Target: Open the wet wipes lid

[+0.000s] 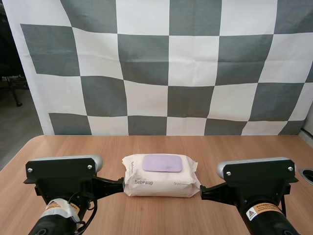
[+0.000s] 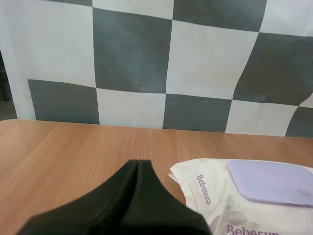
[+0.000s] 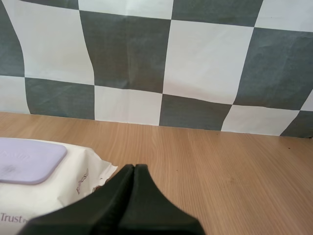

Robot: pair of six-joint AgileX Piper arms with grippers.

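The pack of wet wipes (image 1: 161, 182) lies flat on the table (image 1: 73, 147), between the two grippers. Its lilac lid (image 1: 162, 163) sits on the pack's top face, toward the far side, and is closed flat. What is inside the pack cannot be seen.

The left gripper (image 1: 120, 183) is just beside the pack's left end. Its fingers are pressed together into one dark wedge and hold nothing. From the left wrist view the wedge tip (image 2: 138, 164) is level with the crimped left seam of the pack; whether it touches the seam I cannot tell. The right gripper (image 1: 202, 192) is at the pack's right near corner, its fingers likewise together and empty. In the right wrist view its tip (image 3: 133, 169) is close to the ragged right seam, and again contact is unclear.

Both wrist views cut off the near part of the pack, and each wedge hides the table just in front of it. The large purple brand word on the pack's front reads clearly; the small print to its right is too fine to read. Well to the right of the pack, a dark rounded shape (image 1: 307, 176) is cut by the frame and cannot be made out.

Bare wood surrounds the pack: a wide strip behind it up to the table's far edge, and open surface beyond each end.
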